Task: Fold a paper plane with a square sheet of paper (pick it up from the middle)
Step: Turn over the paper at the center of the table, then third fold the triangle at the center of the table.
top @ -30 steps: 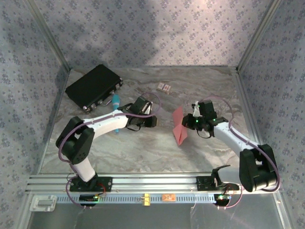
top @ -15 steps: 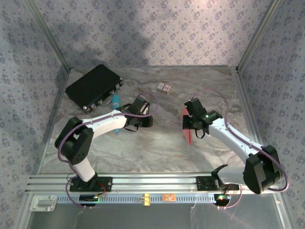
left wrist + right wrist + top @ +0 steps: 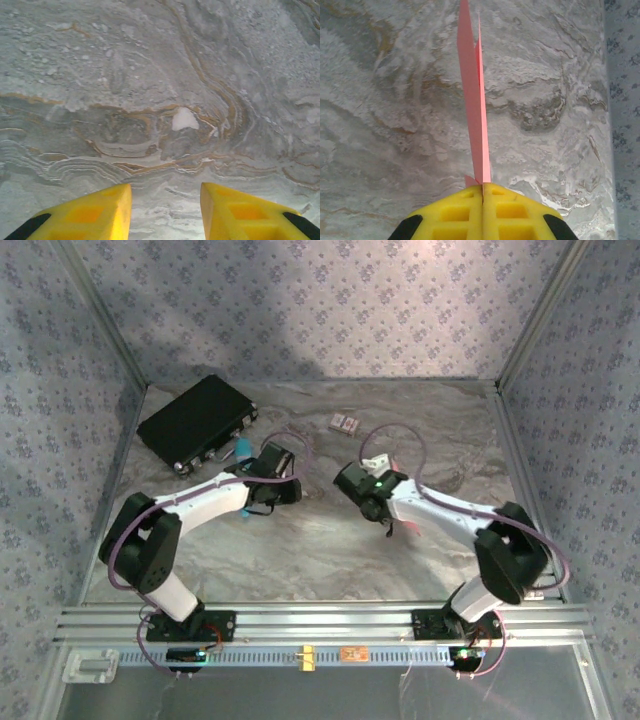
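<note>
Salmon-pink folded paper [image 3: 472,100] juts straight ahead of the right end effector [image 3: 482,186], clamped edge-on between its fingers.

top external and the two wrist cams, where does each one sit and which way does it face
top external: fixed high behind the arm bases, facing down and forward over the marble table; left arm, right arm and black case in view.
left wrist: on the left arm, facing down at the table; left gripper open, yellow fingers apart.
right wrist: on the right arm, facing along the right gripper, shut on the pink paper, seen edge-on.
shared: all three see the marble table.
</note>
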`<action>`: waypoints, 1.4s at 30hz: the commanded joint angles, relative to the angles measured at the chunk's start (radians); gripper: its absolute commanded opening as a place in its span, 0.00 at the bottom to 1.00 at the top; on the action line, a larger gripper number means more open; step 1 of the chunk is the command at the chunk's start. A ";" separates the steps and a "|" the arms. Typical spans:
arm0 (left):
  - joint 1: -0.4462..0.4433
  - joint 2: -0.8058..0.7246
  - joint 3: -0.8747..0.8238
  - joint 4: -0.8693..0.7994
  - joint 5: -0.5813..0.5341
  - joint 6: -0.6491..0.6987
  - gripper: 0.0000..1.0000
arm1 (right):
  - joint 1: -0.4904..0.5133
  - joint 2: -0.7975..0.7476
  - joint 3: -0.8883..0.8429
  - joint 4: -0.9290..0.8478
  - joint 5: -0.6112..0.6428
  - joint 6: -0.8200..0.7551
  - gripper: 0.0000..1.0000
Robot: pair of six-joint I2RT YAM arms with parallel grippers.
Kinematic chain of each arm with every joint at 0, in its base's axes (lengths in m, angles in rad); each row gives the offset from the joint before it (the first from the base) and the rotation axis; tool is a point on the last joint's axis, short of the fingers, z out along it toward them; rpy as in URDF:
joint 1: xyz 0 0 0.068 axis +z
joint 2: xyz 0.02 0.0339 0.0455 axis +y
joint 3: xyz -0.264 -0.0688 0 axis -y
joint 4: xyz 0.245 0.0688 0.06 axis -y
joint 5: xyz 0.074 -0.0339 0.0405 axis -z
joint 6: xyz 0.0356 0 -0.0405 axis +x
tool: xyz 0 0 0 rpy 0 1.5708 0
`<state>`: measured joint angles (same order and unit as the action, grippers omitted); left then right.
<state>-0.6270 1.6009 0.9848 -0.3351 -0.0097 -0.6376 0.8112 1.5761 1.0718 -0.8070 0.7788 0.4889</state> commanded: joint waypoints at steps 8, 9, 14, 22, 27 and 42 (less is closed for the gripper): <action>0.086 -0.140 -0.079 -0.037 -0.062 -0.037 0.43 | 0.145 0.247 0.194 -0.022 0.001 0.048 0.08; 0.096 -0.154 -0.089 -0.039 -0.067 -0.042 0.43 | 0.150 0.261 0.204 -0.013 -0.018 0.050 0.09; 0.131 -0.218 -0.142 -0.032 -0.081 -0.060 0.48 | 0.158 0.299 0.229 0.048 -0.125 0.035 0.11; 0.138 -0.218 -0.145 -0.028 -0.049 -0.060 0.48 | 0.110 0.241 0.196 0.199 -0.414 0.020 0.31; 0.136 -0.180 -0.129 -0.001 0.041 -0.028 0.48 | -0.015 0.029 -0.010 0.450 -0.695 0.034 0.52; -0.058 0.063 0.004 0.158 0.243 -0.066 0.48 | -0.576 -0.162 -0.463 0.763 -1.399 0.094 0.15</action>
<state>-0.6544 1.6310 0.9455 -0.2260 0.1768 -0.6788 0.2661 1.3991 0.6258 -0.1112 -0.4412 0.5697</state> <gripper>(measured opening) 0.483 0.153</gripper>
